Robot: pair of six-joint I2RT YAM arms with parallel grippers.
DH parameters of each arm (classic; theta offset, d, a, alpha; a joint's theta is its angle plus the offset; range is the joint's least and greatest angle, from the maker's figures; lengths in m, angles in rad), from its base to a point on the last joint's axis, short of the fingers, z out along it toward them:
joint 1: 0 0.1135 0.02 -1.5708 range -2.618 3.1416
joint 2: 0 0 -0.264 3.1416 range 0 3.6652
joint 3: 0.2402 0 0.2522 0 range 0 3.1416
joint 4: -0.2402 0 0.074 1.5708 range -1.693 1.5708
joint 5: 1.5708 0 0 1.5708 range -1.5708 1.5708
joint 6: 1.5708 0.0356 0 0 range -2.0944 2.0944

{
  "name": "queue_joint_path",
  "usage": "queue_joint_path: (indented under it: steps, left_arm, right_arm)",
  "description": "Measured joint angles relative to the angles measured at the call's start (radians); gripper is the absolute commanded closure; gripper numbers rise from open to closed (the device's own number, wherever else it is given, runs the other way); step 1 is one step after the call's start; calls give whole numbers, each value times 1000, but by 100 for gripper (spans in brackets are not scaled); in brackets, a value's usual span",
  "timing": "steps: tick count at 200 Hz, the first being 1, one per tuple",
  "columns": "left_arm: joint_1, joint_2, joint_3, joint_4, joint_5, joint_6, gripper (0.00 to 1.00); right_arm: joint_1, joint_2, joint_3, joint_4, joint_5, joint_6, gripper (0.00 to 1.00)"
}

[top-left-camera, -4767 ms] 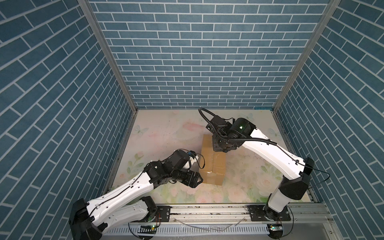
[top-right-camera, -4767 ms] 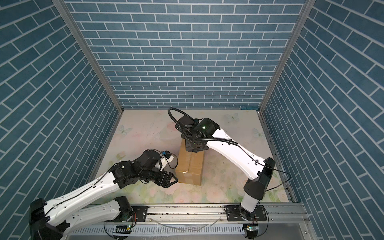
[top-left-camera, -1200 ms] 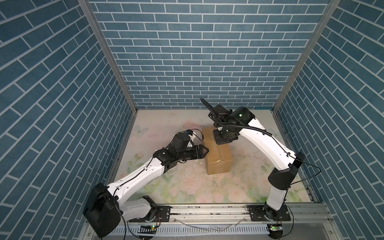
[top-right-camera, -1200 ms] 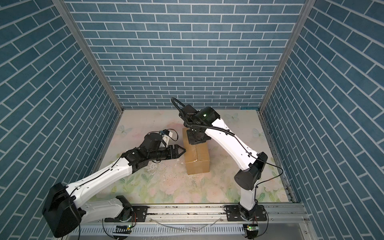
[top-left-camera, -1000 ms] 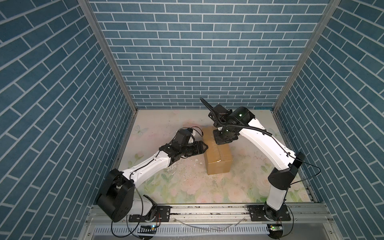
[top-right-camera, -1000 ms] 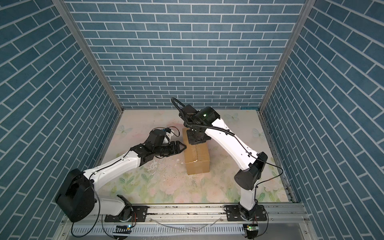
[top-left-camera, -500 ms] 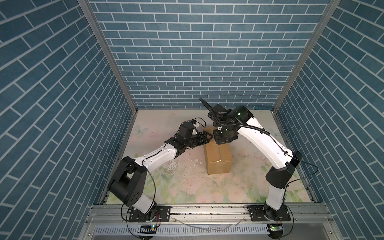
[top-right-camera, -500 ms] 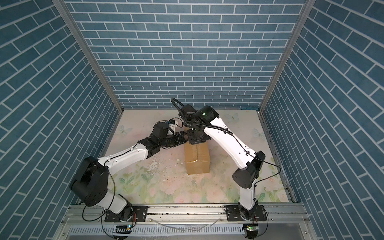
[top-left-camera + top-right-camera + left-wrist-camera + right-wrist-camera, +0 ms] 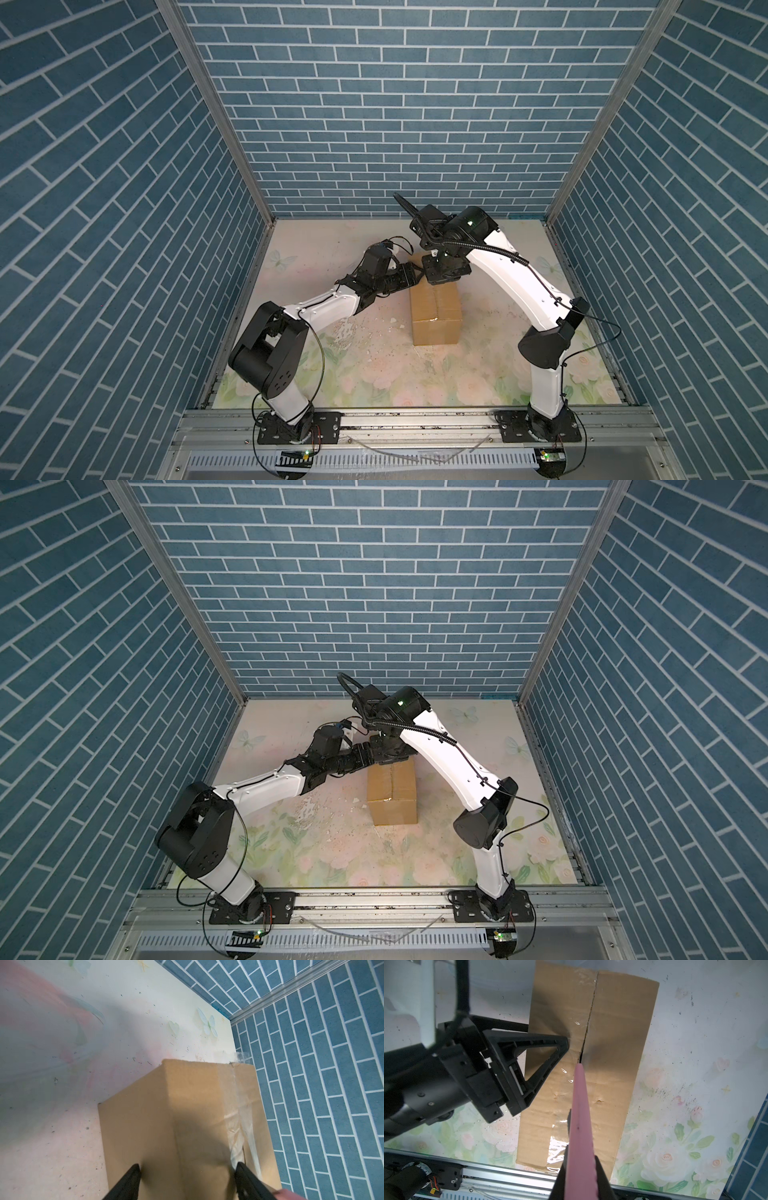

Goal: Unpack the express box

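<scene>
In both top views the express box (image 9: 435, 309) (image 9: 392, 789) lies flat in the middle of the tabletop (image 9: 374, 374), seam (image 9: 437, 299) up. Left wrist view: the left fingers (image 9: 132, 1177) are apart around the box's edge, likely to steady it. Right wrist view: the right fingers (image 9: 602, 1174) pinch a pink knife (image 9: 579, 1115), tip at the seam, to cut it.

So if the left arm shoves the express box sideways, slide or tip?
Probably slides: the express box lies flat, long side down, on the mat. Top flaps may flex inward: the seam gapes at the pink knife tip.
</scene>
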Motion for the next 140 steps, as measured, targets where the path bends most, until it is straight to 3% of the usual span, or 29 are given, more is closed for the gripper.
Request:
queue_joint_path:
  steps: [55,140]
  left_arm:
    - [-17,13,19,-11,-87,5,32]
    - [-31,13,24,-20,-129,4,32]
  right_arm:
    - [0,47,120,0,32,-7,100]
    - [17,35,117,0,64,-6,100]
